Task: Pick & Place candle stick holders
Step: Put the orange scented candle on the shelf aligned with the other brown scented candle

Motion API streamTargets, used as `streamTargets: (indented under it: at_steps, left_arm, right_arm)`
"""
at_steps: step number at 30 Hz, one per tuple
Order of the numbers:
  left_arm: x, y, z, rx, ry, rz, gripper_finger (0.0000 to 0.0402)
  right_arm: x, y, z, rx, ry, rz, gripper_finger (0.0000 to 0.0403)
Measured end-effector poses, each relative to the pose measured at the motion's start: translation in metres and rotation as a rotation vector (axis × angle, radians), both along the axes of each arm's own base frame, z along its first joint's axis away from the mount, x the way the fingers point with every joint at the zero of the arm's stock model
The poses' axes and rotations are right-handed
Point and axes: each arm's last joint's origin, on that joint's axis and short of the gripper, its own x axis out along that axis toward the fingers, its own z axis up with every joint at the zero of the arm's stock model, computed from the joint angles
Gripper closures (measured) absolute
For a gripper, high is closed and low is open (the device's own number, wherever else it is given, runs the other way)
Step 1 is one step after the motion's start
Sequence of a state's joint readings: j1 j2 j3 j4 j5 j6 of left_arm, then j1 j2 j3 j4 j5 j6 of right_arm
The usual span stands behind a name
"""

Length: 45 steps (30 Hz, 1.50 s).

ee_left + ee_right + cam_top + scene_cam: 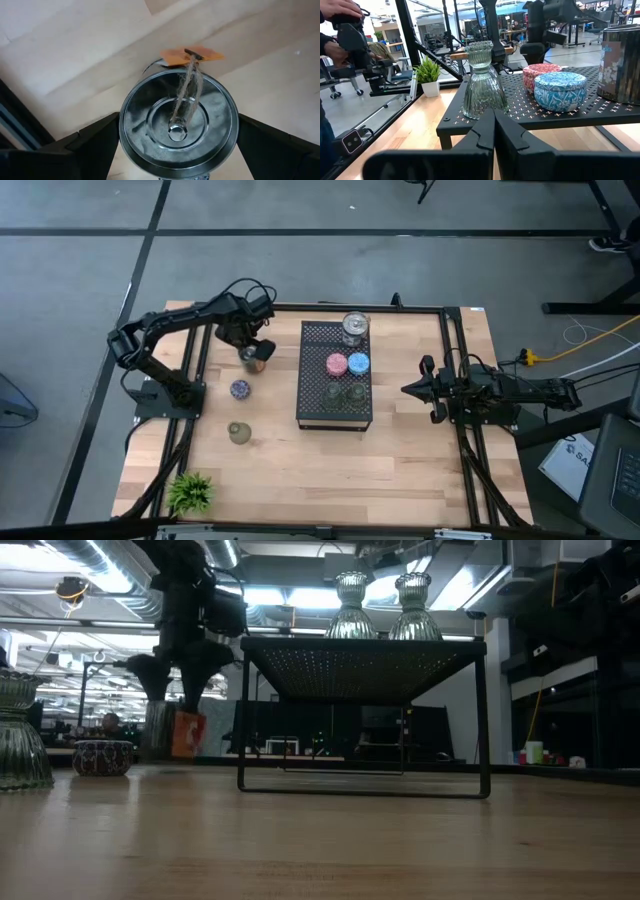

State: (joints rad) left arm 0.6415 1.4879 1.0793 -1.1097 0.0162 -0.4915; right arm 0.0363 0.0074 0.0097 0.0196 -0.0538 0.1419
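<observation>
A: Holders on the black tray?
B: Five sitting: silver tin, pink, blue, two clear glass.
A: On the counter?
B: Three; left gripper is straddling a silver tin, wide, clamping it. Right gripper is resting closed, empty.

A black perforated tray on thin legs stood a little toward the wooden table's right edge. A small green plant sat at the near left corner. Beyond the table, a person's hands held equipment.
</observation>
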Motion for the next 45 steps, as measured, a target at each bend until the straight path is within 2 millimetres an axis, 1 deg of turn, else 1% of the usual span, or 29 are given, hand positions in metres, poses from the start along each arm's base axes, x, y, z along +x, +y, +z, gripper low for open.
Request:
streamTargets:
  at_steps: [8, 14, 45]
  left_arm:
    - [0.005, 0.003, 0.016, 0.006, -0.048, -0.01, 0.0046]
    - [0.008, 0.005, 0.023, 0.018, -0.074, -0.01, 0.0046]
    - [0.008, 0.005, 0.024, 0.021, -0.073, -0.01, 0.0047]
  right_arm:
    - [0.0, 0.0, 0.0, 0.0, 0.0, 0.0, 0.0397]
    - [0.0, 0.0, 0.0, 0.0, 0.0, 0.0, 0.0397]
    - [0.0, 0.0, 0.0, 0.0, 0.0, 0.0, 0.0397]
